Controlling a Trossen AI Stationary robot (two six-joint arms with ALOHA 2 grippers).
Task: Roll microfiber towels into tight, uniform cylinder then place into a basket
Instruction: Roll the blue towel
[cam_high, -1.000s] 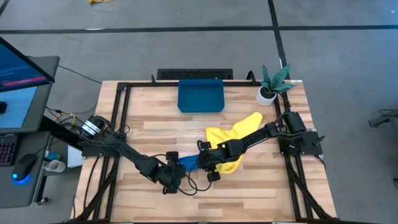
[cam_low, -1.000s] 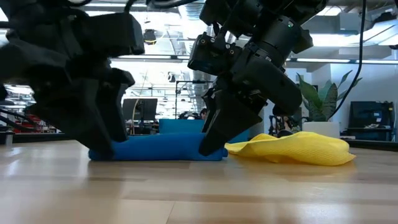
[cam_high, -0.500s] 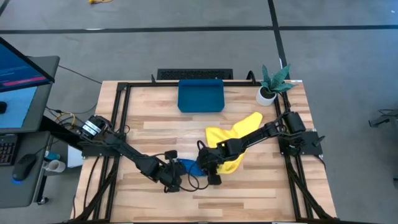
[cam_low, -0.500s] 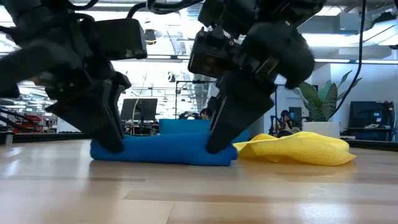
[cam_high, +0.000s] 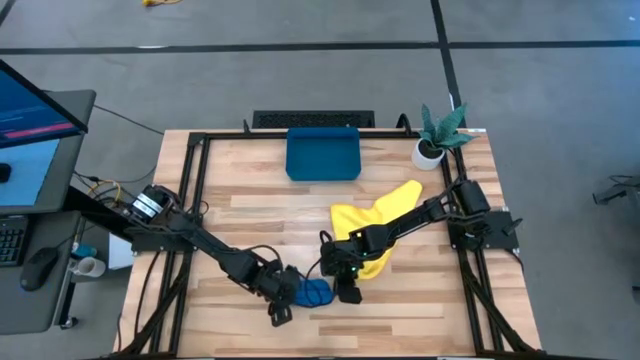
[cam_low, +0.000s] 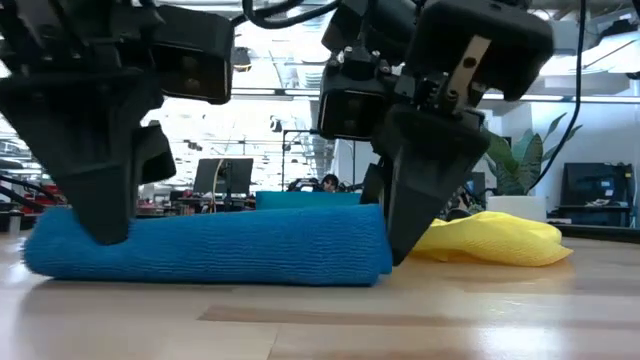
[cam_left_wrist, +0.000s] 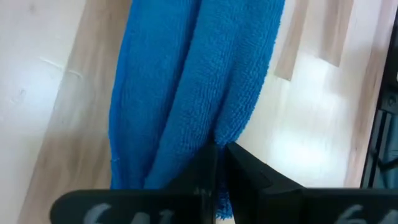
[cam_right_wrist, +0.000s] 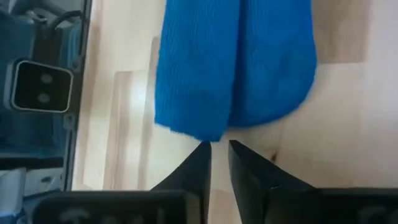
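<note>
Blue microfiber towel (cam_low: 205, 243), rolled, lies near the counter's (cam_high: 250, 205) front edge, long axis left-right. We clamp its left end with our left end effector (cam_high: 284, 298); right end effector (cam_high: 344, 287) stands narrow, just off its right end.

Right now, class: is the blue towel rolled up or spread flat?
Rolled up: the blue towel lies as a thick, compact bundle on the table.

A small white pot with a green plant (cam_high: 434, 141) stands at the upper right of the wooden table (cam_high: 250, 215). A monitor (cam_high: 35, 115) and a computer mouse (cam_high: 38, 267) are at the left edge.
</note>
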